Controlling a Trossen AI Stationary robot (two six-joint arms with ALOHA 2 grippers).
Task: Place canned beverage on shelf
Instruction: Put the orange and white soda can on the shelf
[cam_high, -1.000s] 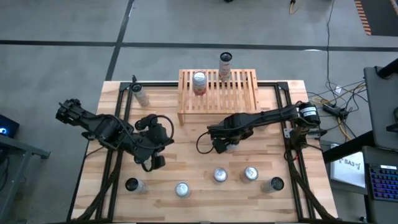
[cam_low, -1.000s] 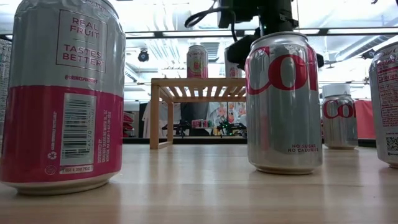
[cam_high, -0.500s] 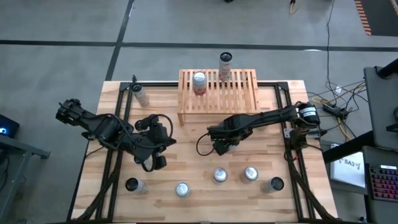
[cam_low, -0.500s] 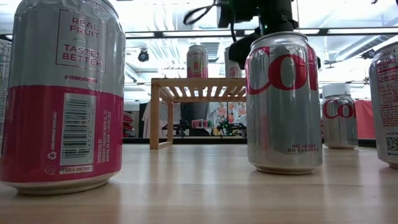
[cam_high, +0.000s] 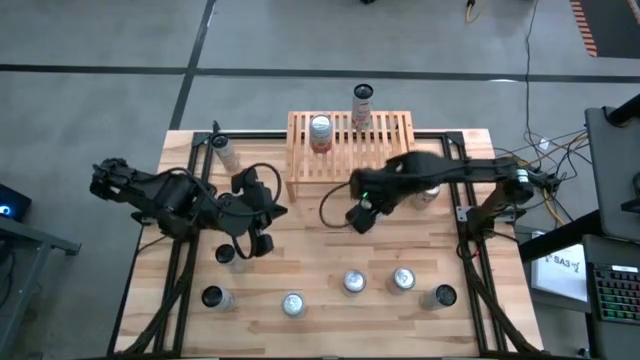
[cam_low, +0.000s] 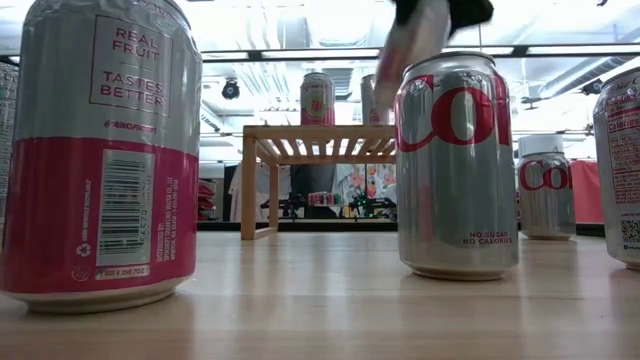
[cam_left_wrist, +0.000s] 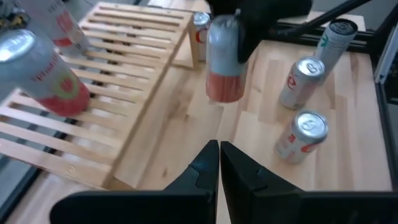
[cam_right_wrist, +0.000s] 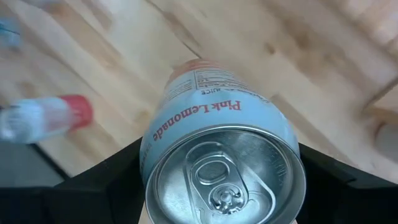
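Right wrist view shows your right gripper (cam_right_wrist: 217, 186) pinching the can (cam_right_wrist: 219, 155) by its sides, upright for the shelf (cam_high: 350, 150) at frame top, while the left gripper (cam_left_wrist: 219, 163) waits, fingers pressed together.

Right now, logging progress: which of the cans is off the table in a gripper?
The pink lemonade can, gripped by the right gripper; all others stand on the tabletop or wooden shelf.

wooden table (cam_high: 300, 260) carries the shelf (cam_high: 350, 160) at twelve o'clock; two cans (cam_high: 320, 132) stand on its slats, five more (cam_high: 352, 283) along six o'clock.
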